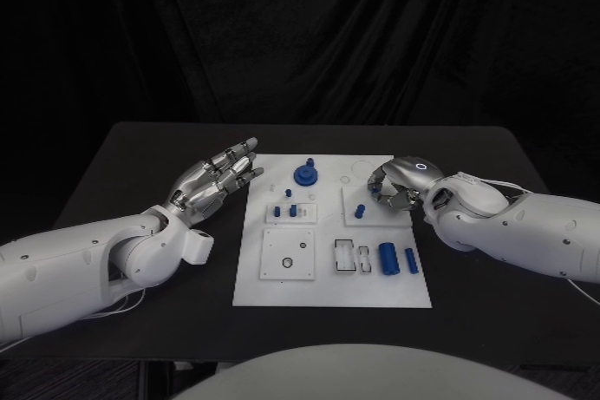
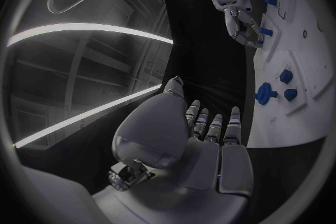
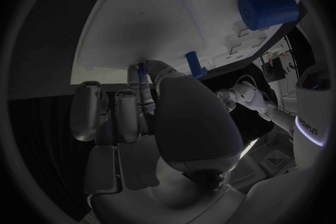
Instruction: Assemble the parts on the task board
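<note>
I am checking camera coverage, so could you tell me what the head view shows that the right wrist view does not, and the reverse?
Head view alone: the whole task board on the black table, the left hand open beside its left edge, two blue cylinders lying near the front.

Right wrist view alone: the lettering on the robot's white body.

Both: the right hand at the board's far right, blue parts on the white board.

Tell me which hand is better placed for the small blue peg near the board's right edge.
Right. The right hand is over the task board, fingers curled down beside the blue peg. The left hand hovers open off the board's left edge.
</note>
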Tool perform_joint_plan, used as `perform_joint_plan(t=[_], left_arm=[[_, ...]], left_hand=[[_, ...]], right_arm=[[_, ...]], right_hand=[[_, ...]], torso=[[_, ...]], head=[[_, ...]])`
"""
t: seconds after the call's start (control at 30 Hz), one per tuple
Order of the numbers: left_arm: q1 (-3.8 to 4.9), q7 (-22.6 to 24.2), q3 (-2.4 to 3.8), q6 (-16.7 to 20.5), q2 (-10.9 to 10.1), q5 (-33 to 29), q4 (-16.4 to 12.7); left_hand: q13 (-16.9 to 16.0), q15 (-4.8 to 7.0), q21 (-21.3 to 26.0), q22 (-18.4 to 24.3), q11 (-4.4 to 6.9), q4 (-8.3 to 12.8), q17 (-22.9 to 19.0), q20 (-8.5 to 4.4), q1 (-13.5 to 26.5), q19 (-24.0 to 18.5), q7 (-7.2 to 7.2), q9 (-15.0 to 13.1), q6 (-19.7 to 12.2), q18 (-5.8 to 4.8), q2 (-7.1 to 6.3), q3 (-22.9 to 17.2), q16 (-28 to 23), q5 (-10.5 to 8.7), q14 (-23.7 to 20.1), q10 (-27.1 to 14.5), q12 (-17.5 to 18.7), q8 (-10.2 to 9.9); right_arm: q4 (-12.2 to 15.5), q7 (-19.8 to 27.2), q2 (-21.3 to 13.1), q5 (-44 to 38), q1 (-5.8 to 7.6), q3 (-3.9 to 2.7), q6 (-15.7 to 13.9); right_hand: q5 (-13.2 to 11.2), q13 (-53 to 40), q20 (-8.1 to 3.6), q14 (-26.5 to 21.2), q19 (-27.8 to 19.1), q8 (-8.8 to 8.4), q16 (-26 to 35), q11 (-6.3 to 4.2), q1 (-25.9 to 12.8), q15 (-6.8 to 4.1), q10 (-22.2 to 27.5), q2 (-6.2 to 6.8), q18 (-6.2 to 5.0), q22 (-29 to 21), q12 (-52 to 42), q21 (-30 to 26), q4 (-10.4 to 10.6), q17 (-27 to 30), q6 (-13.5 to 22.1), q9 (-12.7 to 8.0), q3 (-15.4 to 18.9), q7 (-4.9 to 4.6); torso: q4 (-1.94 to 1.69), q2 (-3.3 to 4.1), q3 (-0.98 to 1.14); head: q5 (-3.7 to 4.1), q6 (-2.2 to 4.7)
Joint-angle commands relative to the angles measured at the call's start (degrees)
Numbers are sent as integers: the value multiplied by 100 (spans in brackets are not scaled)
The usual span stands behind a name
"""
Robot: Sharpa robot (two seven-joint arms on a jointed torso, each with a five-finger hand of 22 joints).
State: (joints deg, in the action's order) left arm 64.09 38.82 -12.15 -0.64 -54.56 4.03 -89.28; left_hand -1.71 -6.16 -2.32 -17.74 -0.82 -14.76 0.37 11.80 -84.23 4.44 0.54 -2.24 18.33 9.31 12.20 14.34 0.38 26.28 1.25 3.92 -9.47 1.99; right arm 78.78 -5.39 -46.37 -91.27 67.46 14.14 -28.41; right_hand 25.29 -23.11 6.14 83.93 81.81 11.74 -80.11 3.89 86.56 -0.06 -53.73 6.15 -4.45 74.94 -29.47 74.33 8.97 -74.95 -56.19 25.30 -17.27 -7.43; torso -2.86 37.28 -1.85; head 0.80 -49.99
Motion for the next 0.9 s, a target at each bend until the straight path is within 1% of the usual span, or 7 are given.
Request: perform_joint_plan(t=[0.03, 0.17, 0.3, 0.6, 0.7, 0.8, 0.9], left_arm=[[-11, 436, 5, -90, 20, -27, 1], [-17, 427, 5, -97, 41, -27, 27], [-25, 418, 5, -100, 56, -28, 45], [-60, 379, 5, -68, 106, -28, 97], [-76, 378, 5, -32, 132, -28, 119], [-96, 374, 5, -15, 146, -28, 130], [-125, 368, 5, -2, 157, -28, 137]], left_hand=[[5, -43, -24, 8, 39, 36, 6, 60, -53, 1, 44, -6, 16, 65, 1, -6, 9, 32, 8, -2, 12, 34], [5, -43, -25, 9, 37, 38, 6, 62, -55, 2, 45, -6, 15, 65, 2, -8, 9, 43, 8, -3, 12, 34], [6, -44, -25, 9, 36, 38, 5, 62, -54, 2, 45, -4, 4, 65, 3, -8, 8, 42, 6, -6, 16, 33], [9, -51, -25, 11, 28, 44, 5, 67, -61, 4, 42, 0, -23, 65, 10, -14, 8, 49, 4, -17, 31, 25], [13, -48, -23, 30, 64, 56, 3, 61, -68, 1, 58, 1, -24, 64, 6, -14, 5, 59, -2, -40, 52, 24], [12, -47, -23, 33, 67, 57, 3, 59, -68, 0, 58, 1, -25, 64, 6, -14, 5, 59, -4, -39, 48, 24], [14, -45, -22, 32, 67, 58, 1, 56, -68, 1, 58, 3, -38, 64, 6, -14, 3, 60, -8, -46, 56, 22]], right_arm=[[-15, 60, 4, -45, -27, 2, -145], [-29, 90, 12, -45, -28, 1, -233], [-28, 106, 4, -45, -27, 0, -293], [76, 71, -136, -45, 4, -13, -383], [120, 58, -177, -45, 53, -16, -394], [171, 53, -202, -45, 117, -17, -405], [251, 37, -225, -36, 216, -17, -385]], right_hand=[[-32, 19, -28, 83, 25, 78, -28, -26, 92, -36, -119, -48, 92, 1048, -3, 31, -49, -93, -105, 64, -29, 19], [-133, 93, -62, 106, 51, 160, -35, -59, 140, -69, -303, -103, 101, 1058, 68, 70, -116, -92, -233, 139, -43, 41], [-213, 161, -74, 55, -8, 154, 71, -65, 151, -76, -380, -113, 75, 1021, 159, -49, -139, 54, -239, 162, -48, 45], [-272, 235, -78, 57, -8, 125, 88, -60, 137, -76, -428, -103, 76, 1018, 270, -56, -140, 71, -234, 173, -42, 42], [-325, 267, -78, 57, -12, 110, 97, -58, 132, -74, -447, -113, 74, 1015, 321, -69, -134, 81, -233, 177, -42, 42], [-326, 268, -78, 57, -12, 110, 97, -58, 132, -74, -448, -114, 74, 1015, 322, -68, -134, 81, -233, 178, -42, 42], [-345, 282, -77, 63, -4, 107, 91, -59, 127, -74, -466, -121, 78, 1019, 341, -56, -129, 72, -241, 182, -40, 43]], torso=[[-3, 4, -4], [-3, 7, -6], [-3, 1, -5], [-12, -3, -3], [-3, -1, -4], [-8, -10, -9], [-9, -16, -15]], head=[[-5, -1], [-7, -1], [-14, -1], [-3, -1], [-7, -1], [-10, -1], [-26, -1]])
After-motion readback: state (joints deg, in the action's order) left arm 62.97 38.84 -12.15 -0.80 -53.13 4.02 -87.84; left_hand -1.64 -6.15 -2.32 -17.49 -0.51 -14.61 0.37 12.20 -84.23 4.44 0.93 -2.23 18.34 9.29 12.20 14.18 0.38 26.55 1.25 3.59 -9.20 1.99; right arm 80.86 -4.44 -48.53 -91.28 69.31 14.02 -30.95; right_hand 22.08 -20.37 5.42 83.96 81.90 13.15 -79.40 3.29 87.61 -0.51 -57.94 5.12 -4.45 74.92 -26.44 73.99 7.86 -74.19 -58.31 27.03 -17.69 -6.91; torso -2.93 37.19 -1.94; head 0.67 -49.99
